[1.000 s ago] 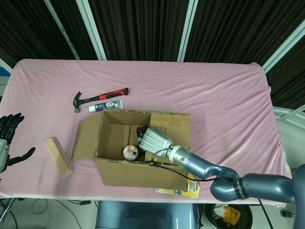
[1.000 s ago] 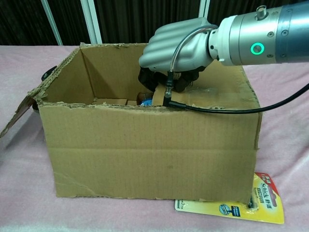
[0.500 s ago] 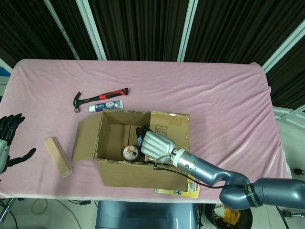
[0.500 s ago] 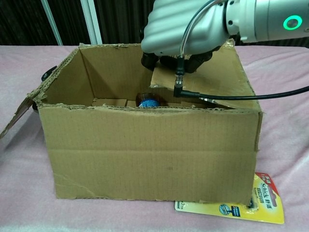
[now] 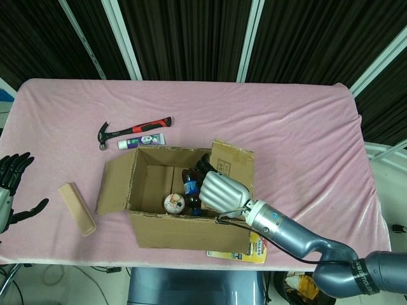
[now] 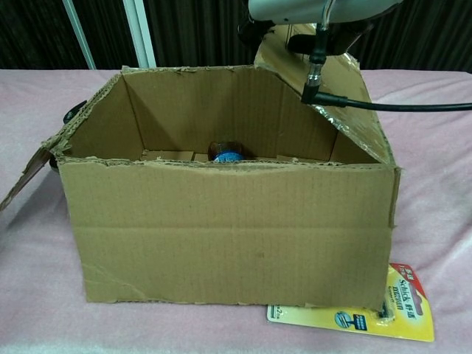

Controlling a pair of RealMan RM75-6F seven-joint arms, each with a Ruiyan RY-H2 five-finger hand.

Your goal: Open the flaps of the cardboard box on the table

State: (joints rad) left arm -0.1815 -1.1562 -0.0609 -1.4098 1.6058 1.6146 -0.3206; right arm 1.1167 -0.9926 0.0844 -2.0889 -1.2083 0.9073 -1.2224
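1. Head view: the cardboard box (image 5: 181, 197) stands on the pink surface (image 5: 286, 127), near its front edge. Its left flap (image 5: 116, 184) is folded outward.
2. Head view: the right hand (image 5: 222, 190) is over the box's right side, its dark fingers (image 5: 205, 166) curled under the free edge of the right flap (image 5: 230, 162) and gripping it. The flap is raised and tilted.
3. Head view: just left of those fingers, inside the box, lie a dark bottle (image 5: 191, 187) with a blue label and a round pale object (image 5: 173, 203).
4. Head view: the left hand (image 5: 9, 187) is at the frame's left edge, well apart from the box, fingers spread wide and holding nothing.
5. Head view: a hammer (image 5: 133, 130) and a tube (image 5: 145, 141) lie beyond the box, up and left of the right fingers. A tan block (image 5: 77, 209) lies between the left hand and the box. A yellow package (image 5: 251, 249) shows under the box's front right corner.
6. Chest view: the box (image 6: 221, 236) fills the frame. The right hand (image 6: 310, 11) is cut by the top edge, with the raised flap (image 6: 332, 96) sloping down below it; the grip itself cannot be made out here.
7. Chest view: the bottle top (image 6: 228, 151) shows inside, below and left of the hand. The yellow package (image 6: 361, 306) lies at lower right.
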